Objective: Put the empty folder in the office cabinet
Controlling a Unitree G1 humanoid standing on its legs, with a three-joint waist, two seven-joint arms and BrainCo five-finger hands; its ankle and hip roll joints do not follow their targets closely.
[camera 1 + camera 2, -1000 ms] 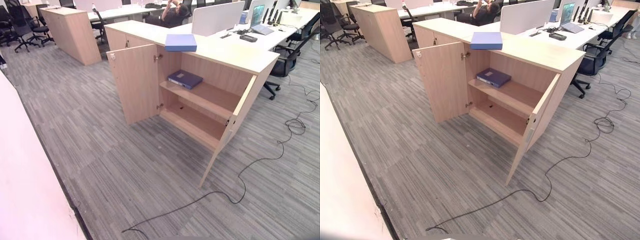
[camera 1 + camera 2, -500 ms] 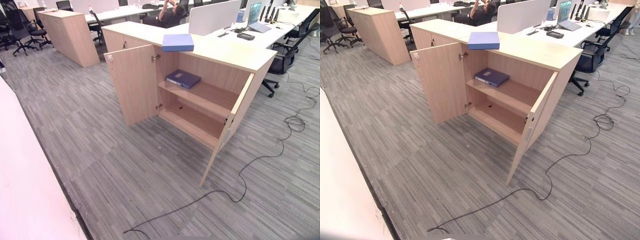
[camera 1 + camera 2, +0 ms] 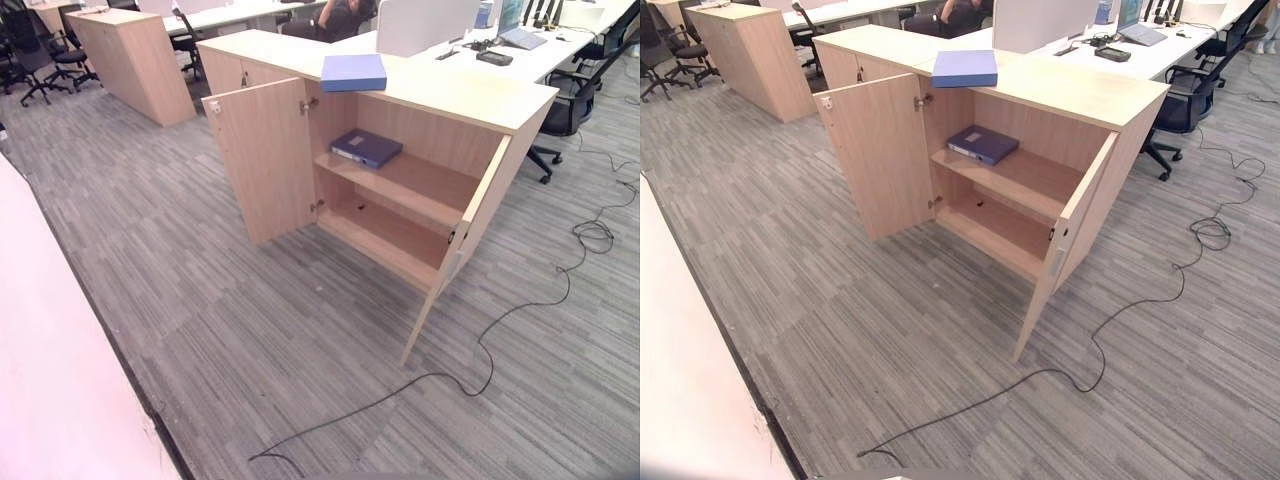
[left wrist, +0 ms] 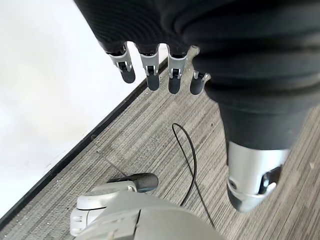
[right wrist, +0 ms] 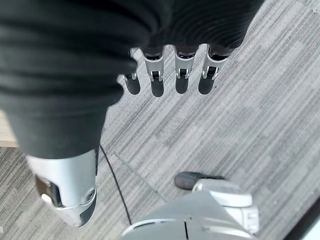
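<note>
Both of my hands hang loose over the grey striped carpet floor (image 3: 200, 330), holding nothing and touching nothing. Seen from its own wrist camera, my left hand (image 4: 150, 55) has its silver fingers (image 4: 152, 75) straight and relaxed, slightly spread, with the thumb (image 4: 250, 180) standing well apart from them. My right hand (image 5: 165, 50) is the same in its wrist view: dark-tipped fingers (image 5: 181, 80) extended in a row, thumb (image 5: 67, 192) off to one side, palm empty.

From my head camera, the light wooden office cabinet (image 3: 440, 95) stands ahead at about 12 o'clock with both doors swung open. The left door (image 3: 265, 160) points toward 11 o'clock; the right door (image 3: 462, 245), edge-on, reaches toward me at about 1 o'clock. A light blue flat folder (image 3: 354, 72) lies flat on the cabinet's top, near its front edge and above the left side of the opening. Inside, a darker blue box folder (image 3: 367, 147) lies flat on the upper wooden shelf (image 3: 420, 190), toward its left end.

At 10 o'clock, well apart, stands a second tall wooden cabinet (image 3: 130, 60). Behind the open cabinet runs a white office desk (image 3: 520, 55) with black office chairs (image 3: 575, 95) at about 2 o'clock.
</note>
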